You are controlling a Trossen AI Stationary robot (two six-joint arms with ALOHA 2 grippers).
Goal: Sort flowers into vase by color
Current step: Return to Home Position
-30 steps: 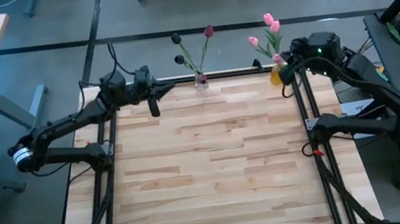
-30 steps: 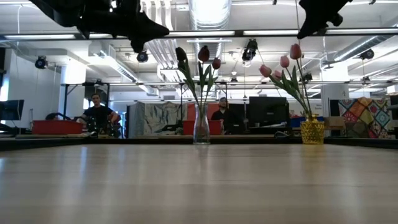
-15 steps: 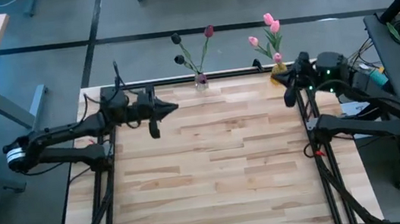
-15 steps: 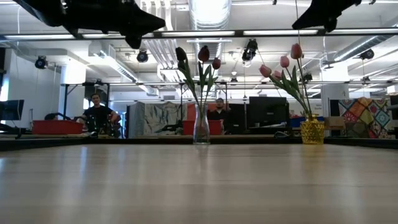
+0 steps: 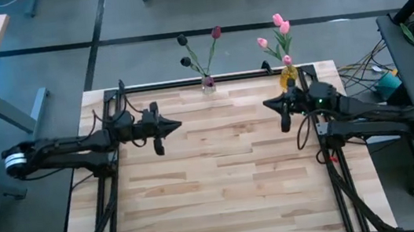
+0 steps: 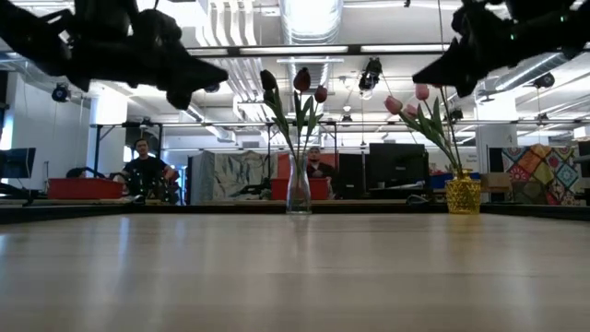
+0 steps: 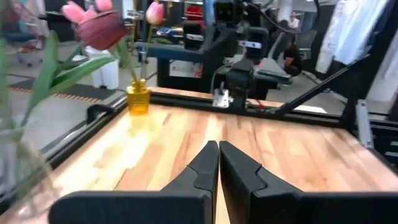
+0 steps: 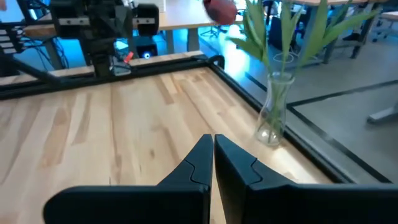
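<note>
2 vases stand at the far edge of the pale wooden table (image 5: 222, 177): a clear glass vase (image 6: 298, 189) holding 4 dark tulips (image 6: 301, 80), and right of it a yellow faceted vase (image 6: 463, 195) holding light pink tulips (image 6: 421, 91). The left gripper (image 7: 217, 146) and right gripper (image 8: 212, 138) hover empty, fingers pressed together. The light, floppy stems probably suit a mid-stem pinch.

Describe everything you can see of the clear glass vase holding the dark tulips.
The clear glass vase is slim, narrow at the waist and wider at the base. It stands upright near the middle of the wooden table's far edge, apart from the yellow vase. It holds four dark tulips, whose green stems fan out above its mouth. Only the table and the stems touch it. The left tool and right tool, both shut, hang apart from it.
</note>
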